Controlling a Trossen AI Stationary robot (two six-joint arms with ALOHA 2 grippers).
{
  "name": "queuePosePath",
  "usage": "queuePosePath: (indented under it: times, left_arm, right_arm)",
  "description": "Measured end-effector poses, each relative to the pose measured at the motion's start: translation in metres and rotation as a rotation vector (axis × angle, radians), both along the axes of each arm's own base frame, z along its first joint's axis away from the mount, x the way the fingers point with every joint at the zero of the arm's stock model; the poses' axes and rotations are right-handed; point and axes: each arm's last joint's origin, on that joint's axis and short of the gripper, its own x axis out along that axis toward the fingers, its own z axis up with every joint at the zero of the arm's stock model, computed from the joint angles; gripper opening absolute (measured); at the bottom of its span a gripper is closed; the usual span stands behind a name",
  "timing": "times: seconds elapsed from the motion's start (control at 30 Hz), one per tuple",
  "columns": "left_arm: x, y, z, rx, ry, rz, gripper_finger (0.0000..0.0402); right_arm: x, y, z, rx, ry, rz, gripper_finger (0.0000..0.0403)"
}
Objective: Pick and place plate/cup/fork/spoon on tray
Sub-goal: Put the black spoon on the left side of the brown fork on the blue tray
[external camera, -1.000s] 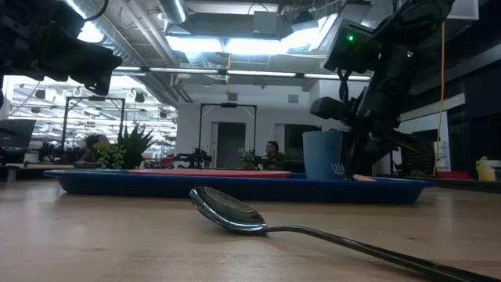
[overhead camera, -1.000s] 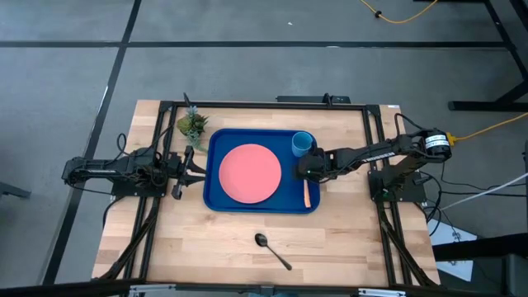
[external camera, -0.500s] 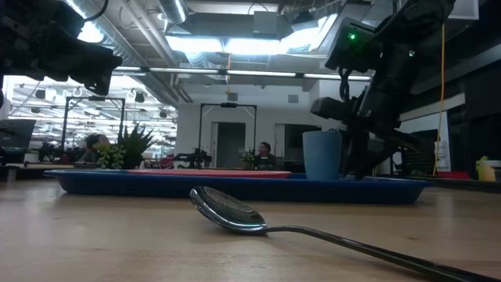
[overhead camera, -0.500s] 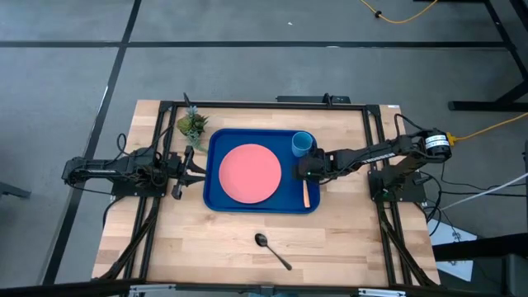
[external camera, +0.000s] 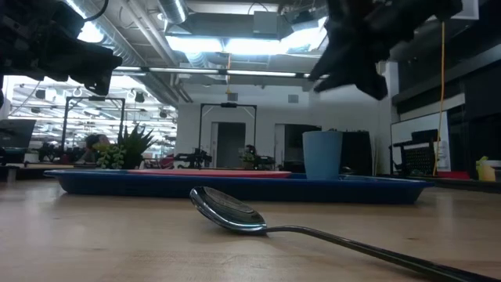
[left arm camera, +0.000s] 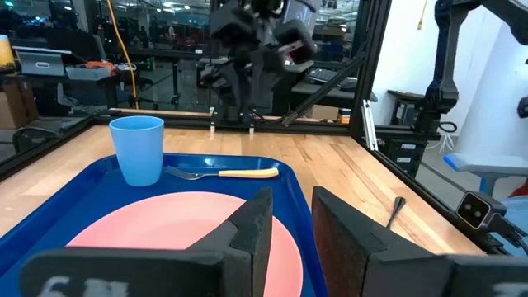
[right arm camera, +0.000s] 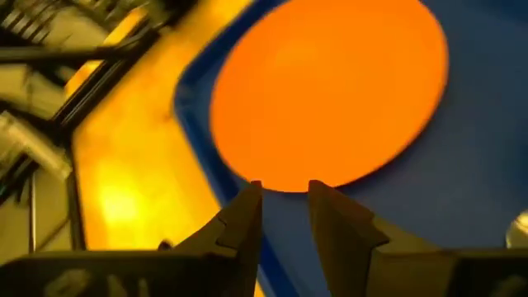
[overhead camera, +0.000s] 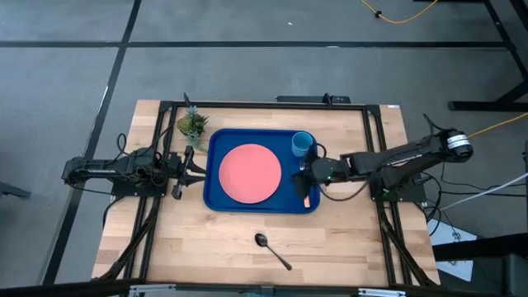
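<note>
No text, label, brand or number can be read in any view. A pale blurred mark sits on the left gripper's [left arm camera: 285,247] housing, behind its jaws, but its characters cannot be made out.

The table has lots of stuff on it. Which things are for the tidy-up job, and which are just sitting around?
For the job:
- tray
- plate
- cup
- fork, lying in the tray
- spoon, on the bare table, not in the tray yet

Just sitting around:
- small potted plant, beside the tray's corner
</note>
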Motion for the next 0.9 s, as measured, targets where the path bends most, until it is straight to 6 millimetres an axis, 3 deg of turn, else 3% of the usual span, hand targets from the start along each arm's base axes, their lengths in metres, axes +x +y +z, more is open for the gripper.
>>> queuePosePath:
  times: [0.5,0.9]
  left_arm:
    - [0.0000,0.0000,0.0000,0.000,0.000,0.000,0.0080]
    - [0.0000,0.0000,0.0000,0.000,0.000,0.000,0.0080]
  right_arm:
    - [-0.0033,0.0086,0.0033,-0.238,0.010,0.256,0.0106]
    - [-0.0032,0.0086,0.0033,-0.261,0.011,0.273,0.0106]
